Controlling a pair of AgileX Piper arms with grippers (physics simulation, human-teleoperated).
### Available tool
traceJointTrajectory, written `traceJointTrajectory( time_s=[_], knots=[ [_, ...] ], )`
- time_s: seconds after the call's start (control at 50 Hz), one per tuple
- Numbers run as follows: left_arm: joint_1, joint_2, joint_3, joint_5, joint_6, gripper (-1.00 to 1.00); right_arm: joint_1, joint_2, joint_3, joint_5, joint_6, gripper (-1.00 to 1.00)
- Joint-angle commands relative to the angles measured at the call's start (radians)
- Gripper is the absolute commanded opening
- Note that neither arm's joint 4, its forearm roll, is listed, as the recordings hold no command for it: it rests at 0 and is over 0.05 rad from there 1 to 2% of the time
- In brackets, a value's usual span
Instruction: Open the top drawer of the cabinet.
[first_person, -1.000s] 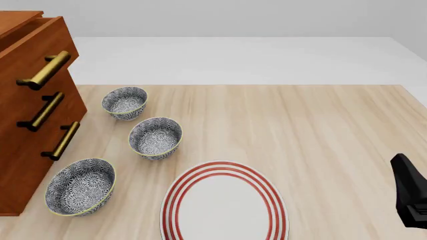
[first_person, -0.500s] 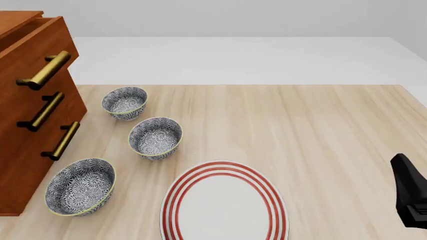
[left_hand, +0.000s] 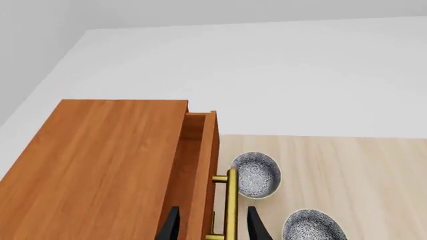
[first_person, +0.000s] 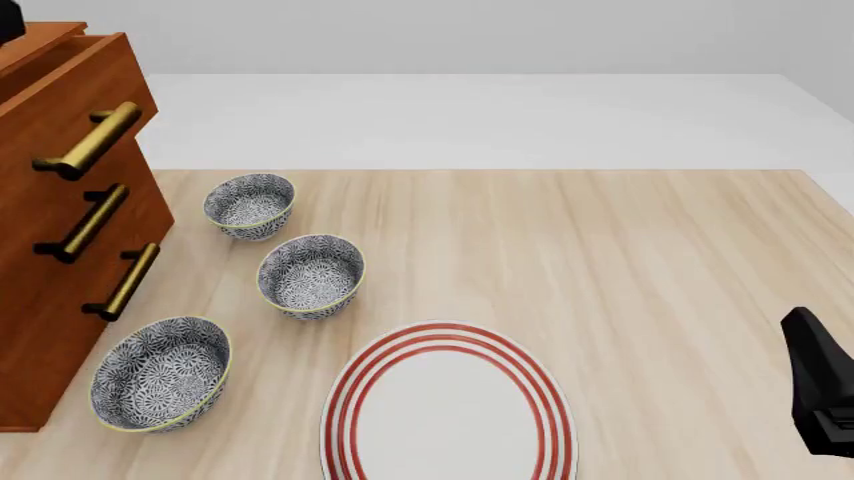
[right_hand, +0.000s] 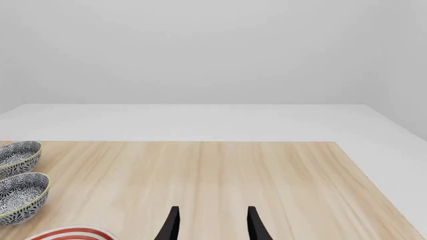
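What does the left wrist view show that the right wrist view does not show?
Only the left wrist view shows the cabinet, its top drawer pulled slightly out, and the brass handle between the open left gripper tips. Only the right wrist view shows the open right gripper over bare table and the red-striped plate. Both show two patterned bowls.

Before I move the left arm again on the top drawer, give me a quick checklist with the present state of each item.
1. Reddish-brown wooden top drawer pulled out of the tall wooden cabinet: ok, a gap shows behind its front.
2. Left gripper open: ok, fingers apart.
3. Left gripper lined up on the brass bar handle: ok, fingers either side in the wrist view.
4. Fingers touching the handle: cannot tell.
5. Right gripper out of the way: ok, open over bare table.
6. Three patterned bowls, nearest the cabinet, apart from the drawer fronts: ok.
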Motion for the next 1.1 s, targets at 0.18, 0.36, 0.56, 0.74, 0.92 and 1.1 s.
traceJointTrajectory(
  time_s=[0.18,0.36,0.56,0.74,0.92,1.1],
  knots=[
    [0.023,0.053,0.024,-0.047,0.001,1.00,0.000,0.000,0.000,0.000,0.000,1.00],
    [0.022,0.067,0.043,-0.066,0.006,1.00,0.000,0.000,0.000,0.000,0.000,1.00],
    [0.025,0.080,0.067,-0.102,0.010,1.00,0.000,0.000,0.000,0.000,0.000,1.00],
    [0.029,0.096,0.069,-0.122,0.008,1.00,0.000,0.000,0.000,0.000,0.000,1.00],
    [0.031,0.115,0.081,-0.140,-0.004,1.00,0.000,0.000,0.000,0.000,0.000,1.00],
    [0.037,0.133,0.090,-0.161,-0.005,1.00,0.000,0.000,0.000,0.000,0.000,1.00]
  ],
)
